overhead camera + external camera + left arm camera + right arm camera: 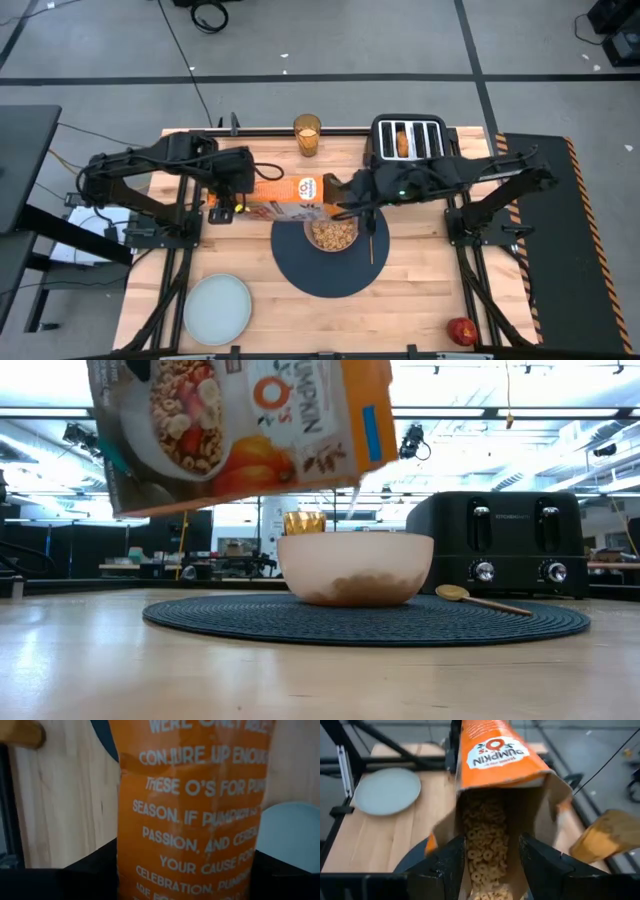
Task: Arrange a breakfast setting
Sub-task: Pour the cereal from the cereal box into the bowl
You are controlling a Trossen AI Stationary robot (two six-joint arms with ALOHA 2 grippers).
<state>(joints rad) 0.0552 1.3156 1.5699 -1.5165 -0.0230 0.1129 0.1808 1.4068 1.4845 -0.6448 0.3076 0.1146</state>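
Observation:
The cereal box (285,198) hangs lengthwise above the table, its open end over the far rim of the pinkish bowl (332,235). The bowl holds cereal and stands on the round dark-blue mat (330,275). My left gripper (228,200) is shut on the box's closed end, my right gripper (345,200) part open at its open end. A gold spoon (372,240) lies on the mat to the right of the bowl. The amber glass (307,133) stands at the far edge. The pale plate (218,308) lies near left, the red apple (461,330) near right. Toast (402,140) sits in the toaster. My left gripper pinches the box near its closed bottom end (190,870), one finger (90,875) on each broad face, the narrow orange side facing up. The fingers come steeply from above and lie across the box, which is clear of the table. My right gripper holds nothing, its two parted fingers just short of the box's open mouth (487,845). It comes slanting down from the table's right, along the box. Cereal shows inside the mouth. In the low view the open end (385,420) sits a little higher than the closed one.
The black four-slot toaster (408,140) stands at the far right behind the mat. Bare wood lies between the plate and the mat and along the near edge up to the apple.

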